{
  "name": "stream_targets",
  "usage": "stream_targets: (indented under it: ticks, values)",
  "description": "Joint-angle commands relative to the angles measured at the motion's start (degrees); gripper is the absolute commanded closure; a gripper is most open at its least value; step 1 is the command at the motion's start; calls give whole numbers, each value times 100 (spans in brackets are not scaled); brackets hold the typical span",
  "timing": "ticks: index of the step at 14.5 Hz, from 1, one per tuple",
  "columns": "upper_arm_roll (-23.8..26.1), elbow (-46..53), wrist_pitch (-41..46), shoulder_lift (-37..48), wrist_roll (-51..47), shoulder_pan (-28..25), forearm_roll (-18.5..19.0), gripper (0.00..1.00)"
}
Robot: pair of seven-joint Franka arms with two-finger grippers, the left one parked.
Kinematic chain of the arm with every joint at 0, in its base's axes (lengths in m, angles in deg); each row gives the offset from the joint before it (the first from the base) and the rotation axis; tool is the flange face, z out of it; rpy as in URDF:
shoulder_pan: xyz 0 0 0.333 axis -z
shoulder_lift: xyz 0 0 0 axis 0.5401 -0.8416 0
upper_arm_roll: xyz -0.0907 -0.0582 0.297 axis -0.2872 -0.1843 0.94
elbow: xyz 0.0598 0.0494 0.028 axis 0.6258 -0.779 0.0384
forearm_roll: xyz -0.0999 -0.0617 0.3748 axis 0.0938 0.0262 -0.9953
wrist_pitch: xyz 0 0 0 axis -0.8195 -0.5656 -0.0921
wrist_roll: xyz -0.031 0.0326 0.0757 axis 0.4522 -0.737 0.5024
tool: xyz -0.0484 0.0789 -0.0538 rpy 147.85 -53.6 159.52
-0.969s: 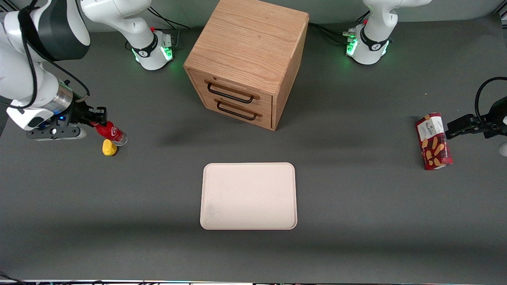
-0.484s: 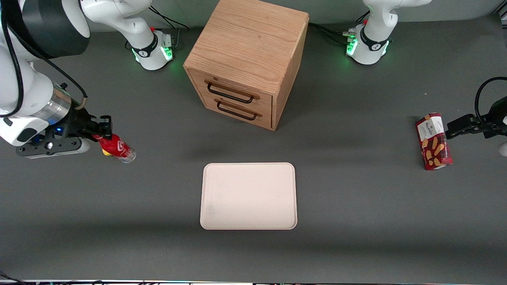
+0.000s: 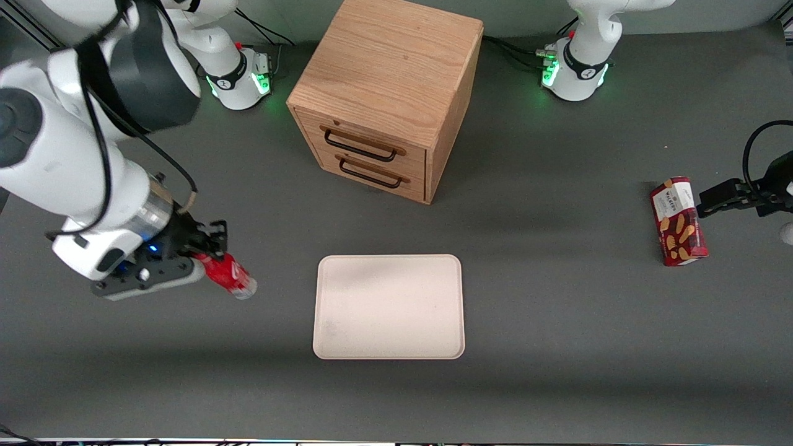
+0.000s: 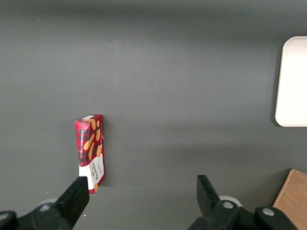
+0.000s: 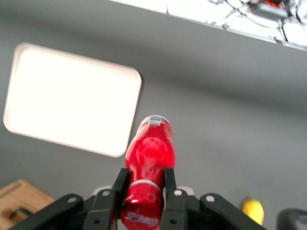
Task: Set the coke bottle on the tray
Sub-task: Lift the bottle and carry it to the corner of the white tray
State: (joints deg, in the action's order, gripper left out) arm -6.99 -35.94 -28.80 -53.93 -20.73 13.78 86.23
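The coke bottle [image 3: 230, 279], small and red with a clear base, hangs tilted above the table with its base pointing toward the tray. My right gripper [image 3: 208, 253] is shut on its neck just below the red cap. In the right wrist view the black fingers [image 5: 120, 184] press the coke bottle [image 5: 149, 152] from both sides, so the gripper [image 5: 144, 181] holds it firmly. The pale beige-pink tray [image 3: 389, 306] lies flat on the grey table, a short way from the bottle toward the parked arm's end. The right wrist view also shows the tray [image 5: 72, 100], with nothing on it.
A wooden two-drawer cabinet [image 3: 387, 99] stands farther from the front camera than the tray. A red snack box [image 3: 678, 221] lies toward the parked arm's end. A small yellow object [image 5: 253, 209] rests on the table near the gripper in the right wrist view.
My gripper has carried the bottle away from the yellow object, nearer the front camera and toward the tray. The grip on the neck stays the same.
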Motion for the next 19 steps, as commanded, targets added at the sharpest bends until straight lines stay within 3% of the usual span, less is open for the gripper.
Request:
stream_targets:
  ticks: [1, 8, 19]
  values:
    - [219, 590, -608, -732, 50, 46, -49, 100]
    - [403, 573, -2051, -1743, 94, -86, 3, 100]
    - [403, 274, -2245, -2140, -398, -262, 100, 100]
